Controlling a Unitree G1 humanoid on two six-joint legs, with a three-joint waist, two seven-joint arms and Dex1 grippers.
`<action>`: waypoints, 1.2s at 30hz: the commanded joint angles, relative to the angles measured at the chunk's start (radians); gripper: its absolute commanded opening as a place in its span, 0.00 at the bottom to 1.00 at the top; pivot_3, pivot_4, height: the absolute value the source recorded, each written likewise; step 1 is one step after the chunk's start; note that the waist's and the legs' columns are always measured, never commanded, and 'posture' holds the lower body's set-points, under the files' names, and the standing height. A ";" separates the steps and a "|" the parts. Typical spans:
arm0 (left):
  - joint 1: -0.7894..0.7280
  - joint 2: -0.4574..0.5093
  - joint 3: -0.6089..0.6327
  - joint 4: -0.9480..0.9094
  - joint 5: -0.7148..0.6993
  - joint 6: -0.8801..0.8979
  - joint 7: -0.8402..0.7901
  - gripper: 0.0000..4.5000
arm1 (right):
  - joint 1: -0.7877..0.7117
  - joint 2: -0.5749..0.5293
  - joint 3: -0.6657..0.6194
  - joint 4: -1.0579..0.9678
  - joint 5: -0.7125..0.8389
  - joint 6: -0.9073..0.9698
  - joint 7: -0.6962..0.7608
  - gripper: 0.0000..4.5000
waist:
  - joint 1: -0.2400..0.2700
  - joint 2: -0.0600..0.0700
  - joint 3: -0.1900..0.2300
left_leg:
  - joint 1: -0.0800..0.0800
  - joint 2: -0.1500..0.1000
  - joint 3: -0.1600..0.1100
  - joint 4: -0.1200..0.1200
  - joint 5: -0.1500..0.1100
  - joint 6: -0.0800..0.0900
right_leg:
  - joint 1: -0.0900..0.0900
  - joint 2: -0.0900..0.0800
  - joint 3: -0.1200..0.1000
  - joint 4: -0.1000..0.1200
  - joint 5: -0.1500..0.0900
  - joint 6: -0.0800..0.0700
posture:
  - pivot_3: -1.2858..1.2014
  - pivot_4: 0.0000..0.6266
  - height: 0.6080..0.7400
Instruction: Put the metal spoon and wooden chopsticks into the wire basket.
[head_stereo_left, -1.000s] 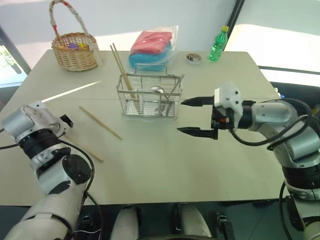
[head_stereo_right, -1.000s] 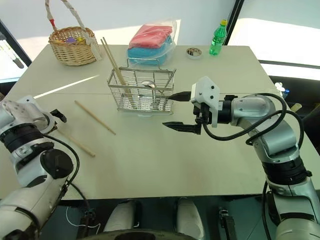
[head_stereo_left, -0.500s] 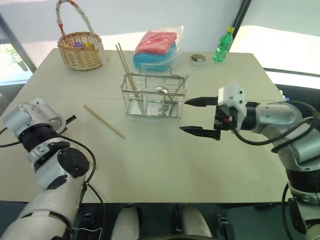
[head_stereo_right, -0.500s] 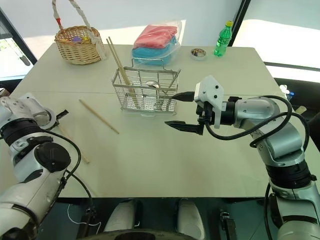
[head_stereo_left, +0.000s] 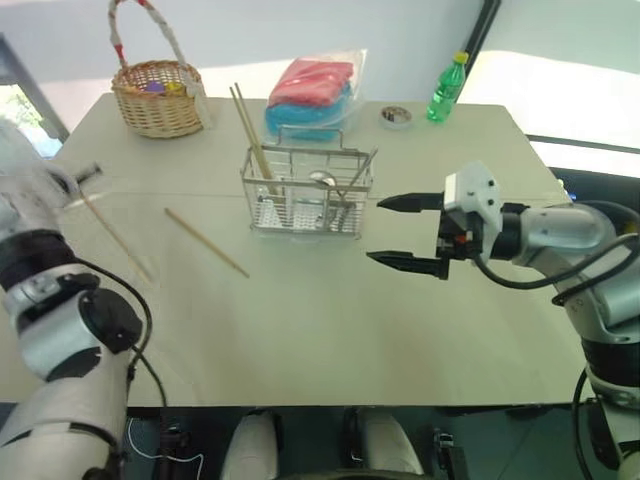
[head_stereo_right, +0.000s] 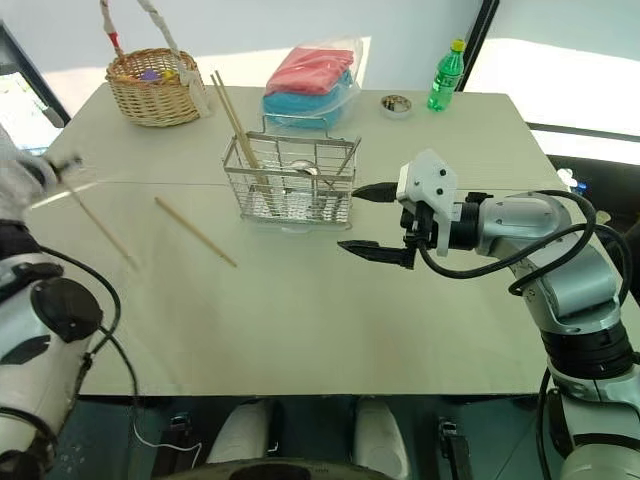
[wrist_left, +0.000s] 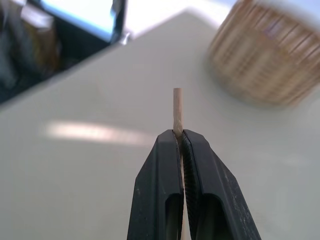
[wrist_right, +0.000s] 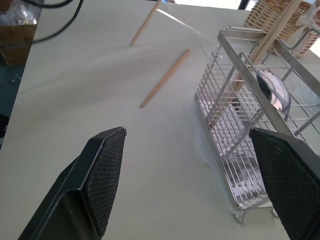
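Wire basket (head_stereo_left: 306, 190) sits mid-table, upright; landmark for all below. Inside it: metal spoon (head_stereo_left: 317, 181), bowl up near the rim, plus two wooden chopsticks (head_stereo_left: 250, 140) leaning in its left end, tips sticking up well above the rim toward the wicker basket (head_stereo_left: 158, 98).

L gripper (wrist_left: 181, 150) is clamped tight on one chopstick (wrist_left: 177, 111); short end pokes out past the black fingertips (wrist_left: 167, 150); from the head cam that held stick (head_stereo_left: 116, 238) hangs blurred, well left of the wire basket, above the table (head_stereo_left: 330, 320). Another loose chopstick (head_stereo_left: 205, 242) lies flat on the table just left-front of the wire basket, angled, touching nothing.

R gripper (head_stereo_left: 398, 233) hovers just right of the wire basket, pointing at it, fingers wide apart, nothing between them; R wrist cam shows both pads (wrist_right: 107, 170) spread w/ basket mesh and spoon bowl beyond.

Behind the wire basket: clear bag w/ pink + blue cloth (head_stereo_left: 305, 92); further right-back a small round tin (head_stereo_left: 395, 117) and green bottle (head_stereo_left: 445, 88).
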 joint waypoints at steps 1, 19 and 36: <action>-0.111 0.013 -0.112 -0.047 -0.072 -0.224 -0.217 0.02 | -0.010 -0.005 -0.040 -0.015 0.010 -0.012 -0.010 0.91 | 0.001 0.000 0.000 | -0.002 0.000 0.000 0.001 0.000 0.000 | -0.001 -0.001 0.000 -0.001 0.000 0.000 | 0.52 0.24 0.87; -0.186 -0.295 -0.441 -0.054 -0.173 -0.464 -0.590 0.02 | 0.008 -0.022 -0.144 -0.070 0.065 0.044 -0.103 0.91 | -0.009 0.003 0.001 | -0.004 0.000 0.000 0.003 0.000 0.002 | -0.002 0.000 0.000 -0.001 0.003 0.005 | 0.52 0.24 0.87; -0.040 -0.353 -0.416 -0.106 -0.225 -0.442 -0.497 0.24 | -0.013 -0.021 -0.163 -0.068 0.072 0.060 -0.160 0.91 | -0.003 0.003 0.001 | -0.005 0.000 -0.001 0.003 0.000 0.002 | -0.002 0.002 0.000 -0.001 0.003 0.004 | 0.52 0.24 0.87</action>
